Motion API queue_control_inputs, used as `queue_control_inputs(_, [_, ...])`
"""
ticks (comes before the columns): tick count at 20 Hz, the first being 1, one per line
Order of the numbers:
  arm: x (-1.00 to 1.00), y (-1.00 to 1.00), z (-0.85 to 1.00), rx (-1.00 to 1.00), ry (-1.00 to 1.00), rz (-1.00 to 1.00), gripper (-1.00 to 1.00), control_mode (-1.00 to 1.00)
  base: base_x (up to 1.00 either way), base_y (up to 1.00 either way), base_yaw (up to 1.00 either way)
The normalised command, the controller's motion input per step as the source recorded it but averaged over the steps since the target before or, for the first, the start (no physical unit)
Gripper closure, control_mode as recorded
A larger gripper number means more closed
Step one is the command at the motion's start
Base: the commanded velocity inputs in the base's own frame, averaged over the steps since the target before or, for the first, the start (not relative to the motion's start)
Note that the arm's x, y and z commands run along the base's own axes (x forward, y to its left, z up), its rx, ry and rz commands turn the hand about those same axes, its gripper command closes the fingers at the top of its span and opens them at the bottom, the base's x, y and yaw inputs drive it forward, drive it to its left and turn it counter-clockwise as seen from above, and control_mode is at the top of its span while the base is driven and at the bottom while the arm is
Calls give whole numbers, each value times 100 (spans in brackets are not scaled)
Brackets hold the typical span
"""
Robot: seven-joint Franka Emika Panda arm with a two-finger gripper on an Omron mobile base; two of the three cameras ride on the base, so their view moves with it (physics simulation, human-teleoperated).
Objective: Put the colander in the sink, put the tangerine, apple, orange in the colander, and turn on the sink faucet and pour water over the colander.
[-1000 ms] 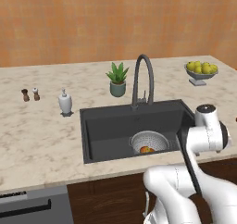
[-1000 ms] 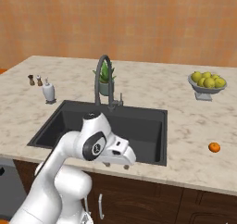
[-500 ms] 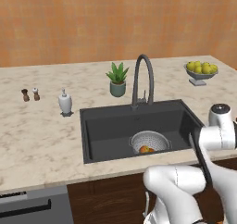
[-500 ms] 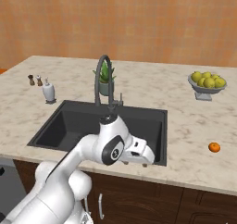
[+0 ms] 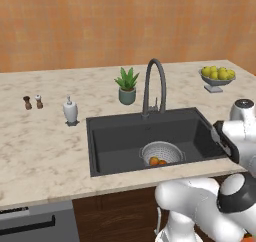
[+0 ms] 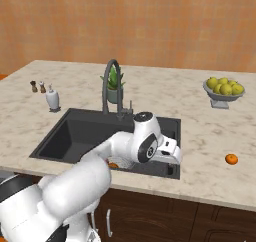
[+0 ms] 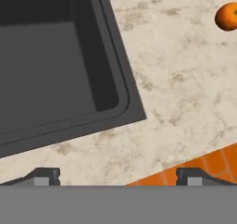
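The silver colander sits in the dark sink at its front right, with two small orange-red fruits inside it. One more round orange fruit lies on the counter right of the sink, also at the hand view's top right; whether it is the orange or the tangerine I cannot tell. My gripper hangs open and empty over the sink's front right corner, its fingertips wide apart. The arched faucet stands behind the basin, with no water running.
A footed grey bowl of lemons stands at the back right. A potted plant, a soap bottle and two small shakers line the counter behind and left of the sink. The counter's front edge lies just under the hand.
My arm has swung right, from over the sink's middle to its front right corner. The colander has not moved, but a fruit inside it has rolled a little.
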Motion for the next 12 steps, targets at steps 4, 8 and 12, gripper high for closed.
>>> queue_control_inputs(4, [32,-68,26,18,10,-3,-100,-100,0,0,0])
queue_control_inputs(8, [19,-77,22,20,15,-9,-100,-100,0,0,0])
queue_control_inputs(12, [18,-78,14,14,7,-16,-100,-100,0,0,0])
